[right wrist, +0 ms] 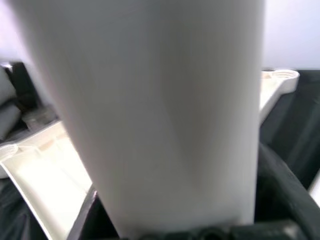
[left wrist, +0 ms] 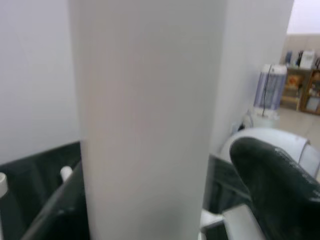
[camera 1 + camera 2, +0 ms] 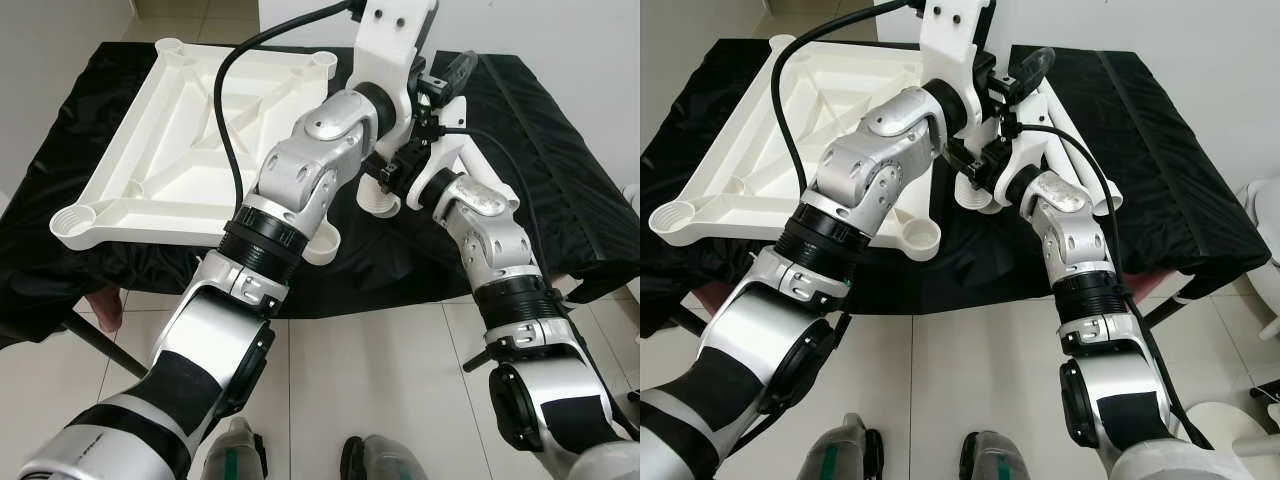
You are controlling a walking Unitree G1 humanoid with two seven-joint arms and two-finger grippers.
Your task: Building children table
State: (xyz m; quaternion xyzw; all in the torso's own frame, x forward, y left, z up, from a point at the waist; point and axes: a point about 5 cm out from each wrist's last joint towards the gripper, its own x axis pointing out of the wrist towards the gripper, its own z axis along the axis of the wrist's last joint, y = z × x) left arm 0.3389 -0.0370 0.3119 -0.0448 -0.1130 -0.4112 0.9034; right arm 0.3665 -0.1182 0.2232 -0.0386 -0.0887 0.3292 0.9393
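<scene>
Both the left gripper [image 2: 210,200] and the right gripper [image 1: 175,220] clamp a white plastic cylindrical table leg [image 1: 150,110] above the cloth to the right of the upturned white plastic tabletop.

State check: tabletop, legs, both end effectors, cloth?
Tabletop: upside down on the black cloth, ribs up, corner sockets open.
Leg: white tube close in front of both wrist cameras, apparently held between the arms; not seen seated in a socket.
Spare leg: lying on the cloth.
Cloth: spread over the work surface.
Left end effector, right end effector: both gripping the leg.
</scene>
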